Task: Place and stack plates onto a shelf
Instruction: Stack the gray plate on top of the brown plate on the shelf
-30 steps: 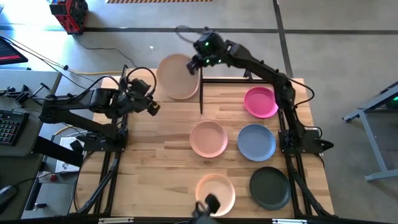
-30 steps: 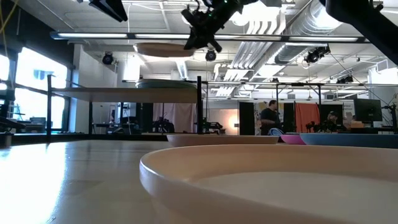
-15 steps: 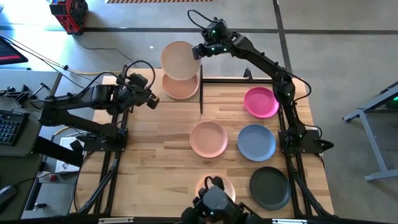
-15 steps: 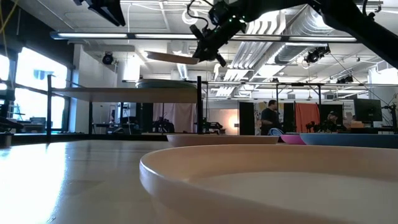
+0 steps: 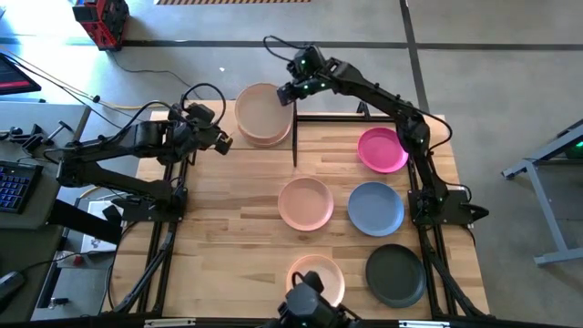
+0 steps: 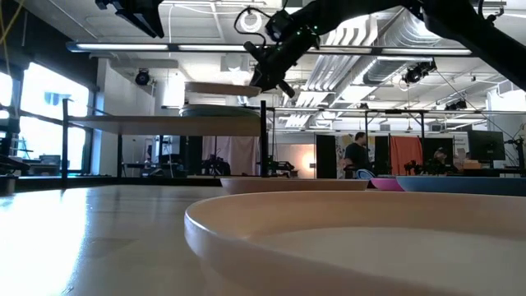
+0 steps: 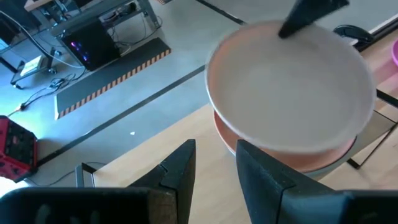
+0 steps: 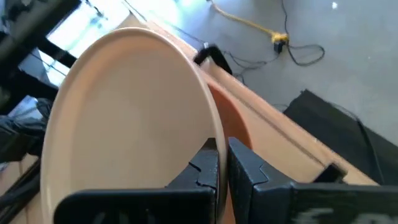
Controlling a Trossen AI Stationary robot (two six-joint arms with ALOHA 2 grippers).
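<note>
plate came down over the shelf stack.
right gripper [image 5: 285, 93] stayed clamped on beige plate [image 5: 258, 107], release pending; left gripper [image 7: 211, 163] hung apart.

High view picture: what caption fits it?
Right tool holds a beige plate over the plates stacked on the shelf.

Large open lab or workshop hall. Exposed silver ceiling ducts [image 6: 362, 33] and strip lighting overhead, bare grey concrete floor [image 5: 474, 55] with loose cables, a person [image 6: 357, 156] among distant workstations, a black keyboard [image 5: 11, 187] beside the plank table [image 5: 246, 191].
</note>
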